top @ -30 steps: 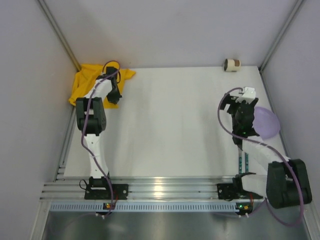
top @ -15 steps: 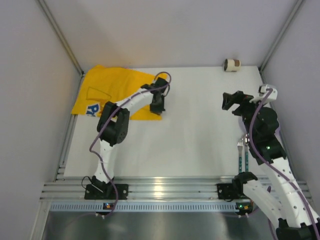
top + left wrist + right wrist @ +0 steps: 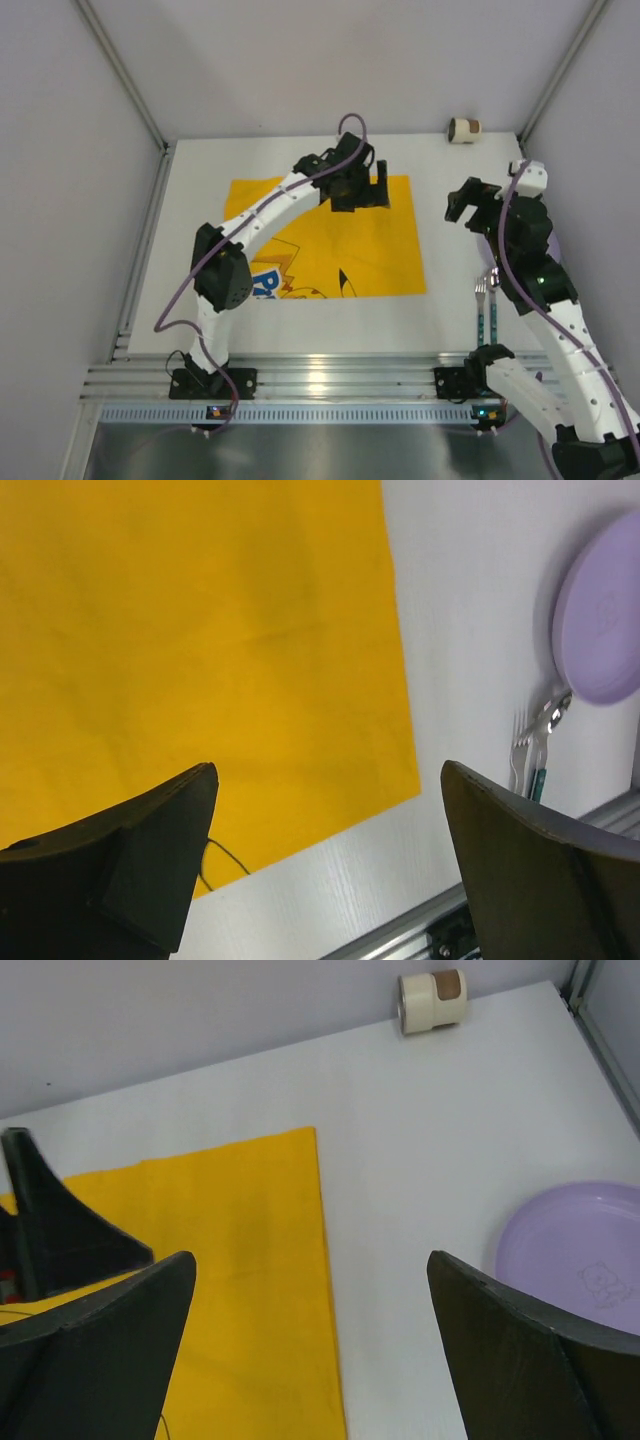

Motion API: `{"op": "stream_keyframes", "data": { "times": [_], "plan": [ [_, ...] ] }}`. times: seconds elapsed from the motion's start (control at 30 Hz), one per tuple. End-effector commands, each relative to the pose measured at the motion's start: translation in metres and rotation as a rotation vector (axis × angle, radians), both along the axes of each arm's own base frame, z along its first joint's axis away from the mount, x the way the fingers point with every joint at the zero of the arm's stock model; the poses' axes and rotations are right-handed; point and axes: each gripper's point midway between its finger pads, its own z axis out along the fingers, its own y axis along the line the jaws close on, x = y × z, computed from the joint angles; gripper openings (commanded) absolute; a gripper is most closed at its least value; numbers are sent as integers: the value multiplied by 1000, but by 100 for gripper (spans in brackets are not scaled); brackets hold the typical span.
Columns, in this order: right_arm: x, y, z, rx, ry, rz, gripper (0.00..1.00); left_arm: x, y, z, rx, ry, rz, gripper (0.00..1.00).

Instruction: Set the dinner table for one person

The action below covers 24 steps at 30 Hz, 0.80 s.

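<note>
The yellow cloth mat (image 3: 330, 240) lies spread flat on the white dinner table (image 3: 450, 160), its blue print toward the near left. My left gripper (image 3: 372, 190) hovers over the mat's far right corner. In the left wrist view the left gripper (image 3: 328, 780) is open and holds nothing, with the mat (image 3: 200, 630) below it. To the right of the mat, above bare table, my right gripper (image 3: 462, 205) is raised. It is open and empty in its own view (image 3: 310, 1265). A purple plate (image 3: 580, 1250) lies at the right.
A fork (image 3: 480, 292) and a second teal-handled utensil (image 3: 492, 318) lie near the right front edge, beside the plate (image 3: 600, 620). A small cream cup (image 3: 463, 128) lies on its side at the back right. Grey walls enclose the table; an aluminium rail (image 3: 320, 375) runs along the front.
My left arm dragged the mat from the back left corner to the middle, spreading it flat, then opened and let go. The right arm lifted off the plate, then held almost still.
</note>
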Motion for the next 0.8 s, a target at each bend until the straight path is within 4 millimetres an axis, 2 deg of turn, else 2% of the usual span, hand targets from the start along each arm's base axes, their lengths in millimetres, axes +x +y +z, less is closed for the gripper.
{"op": "stream_keyframes", "data": {
  "times": [0.0,0.03,0.07,0.1,0.13,0.17,0.2,0.23,0.27,0.3,0.33,0.37,0.4,0.43,0.47,0.5,0.53,0.57,0.6,0.67,0.7,0.77],
  "plan": [
    [20,3,21,-53,29,5,100,13,81,11,96,-10,171,98],
    [27,2,41,-53,2,-4,100,17,104,0,133,12,201,98],
    [35,1,47,-61,3,-16,100,7,122,-23,193,65,213,98],
    [55,0,39,-74,51,-39,100,1,136,-27,223,76,228,98],
    [65,-2,67,-60,22,-52,100,-5,148,-34,263,87,228,98],
    [76,-5,72,-58,37,-73,100,-17,162,-50,320,121,238,98],
    [102,-6,55,-84,106,-106,100,-24,167,-46,322,121,239,98],
    [113,-6,81,-78,71,-120,100,-29,169,-47,315,125,243,98],
    [126,-6,83,-87,76,-124,100,-42,175,-61,327,158,239,98],
    [152,-2,61,-105,133,-121,100,-49,174,-55,291,152,233,98],
    [165,0,78,-91,105,-117,100,-62,179,-69,290,187,242,98],
    [180,2,74,-87,117,-106,100,-64,176,-71,268,183,247,98],
    [208,3,40,-91,195,-100,100,-70,177,-69,247,188,250,98],
    [221,2,54,-86,183,-102,100,-74,178,-71,240,199,257,98],
    [234,-1,47,-95,209,-109,100,-81,182,-71,238,203,258,98],
    [262,-3,2,-134,305,-127,100,-83,184,-71,234,196,259,98],
    [272,-7,24,-139,267,-149,100,-86,186,-70,235,184,249,98],
    [283,-11,16,-155,273,-175,100,-90,191,-75,246,185,244,98],
    [299,-22,-3,-173,290,-219,100,-90,194,-71,239,168,251,98],
    [318,-36,-16,-164,269,-260,100,-94,197,-75,234,170,236,98],
    [329,-37,-37,-151,285,-265,100,-91,193,-76,214,155,228,98],
    [348,-39,-46,-133,244,-270,100,-95,187,-84,192,171,195,98]
  ]
}}
